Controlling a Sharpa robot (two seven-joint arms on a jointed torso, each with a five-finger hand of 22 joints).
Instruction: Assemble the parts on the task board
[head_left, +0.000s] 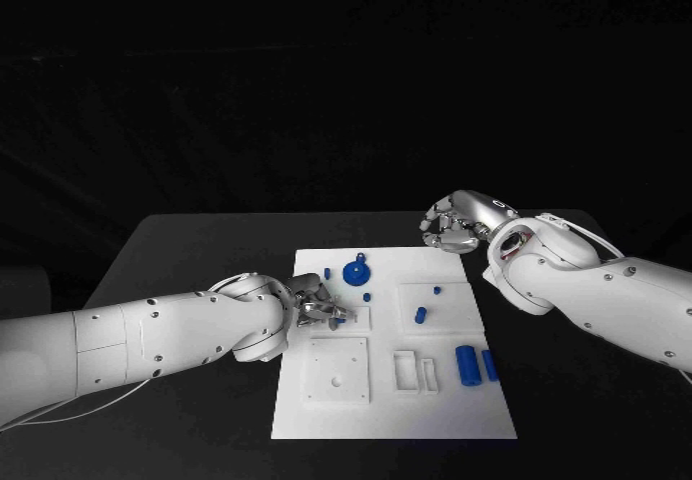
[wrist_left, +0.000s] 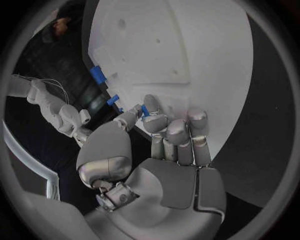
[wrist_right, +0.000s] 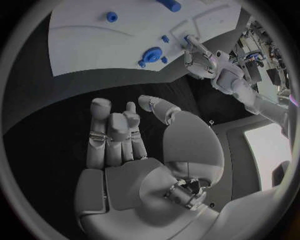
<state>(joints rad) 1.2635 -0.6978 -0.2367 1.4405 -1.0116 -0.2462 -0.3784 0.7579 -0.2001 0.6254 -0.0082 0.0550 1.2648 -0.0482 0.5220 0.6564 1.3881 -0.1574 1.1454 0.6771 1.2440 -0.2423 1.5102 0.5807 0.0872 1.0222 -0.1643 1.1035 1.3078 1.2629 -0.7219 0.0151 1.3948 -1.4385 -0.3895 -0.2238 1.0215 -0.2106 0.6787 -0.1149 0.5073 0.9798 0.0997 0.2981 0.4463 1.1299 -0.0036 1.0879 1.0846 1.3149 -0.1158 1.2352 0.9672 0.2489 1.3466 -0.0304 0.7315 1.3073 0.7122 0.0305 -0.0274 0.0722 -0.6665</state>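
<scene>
Task board (head_left: 325, 425), a white plate, lies mid-table. My left hand (head_left: 315, 306) pinches a small blue part (wrist_left: 144, 111) over its left side, so I judge placement is under way. Next: lower it into a recess. My right hand (head_left: 459, 224) hovers empty, fingers loosely curled, beyond the board's far corner.

Also here: other blue parts and white frames on the board, and the black desk (head_left: 188, 250) itself. Behind its far edge hangs a dark backdrop (head_left: 289, 100).

Dim, dark surround; task board (head_left: 392, 400) brightly lit from above, near glare. Wrist views fisheye-bent, edges vignetted, soft.
</scene>
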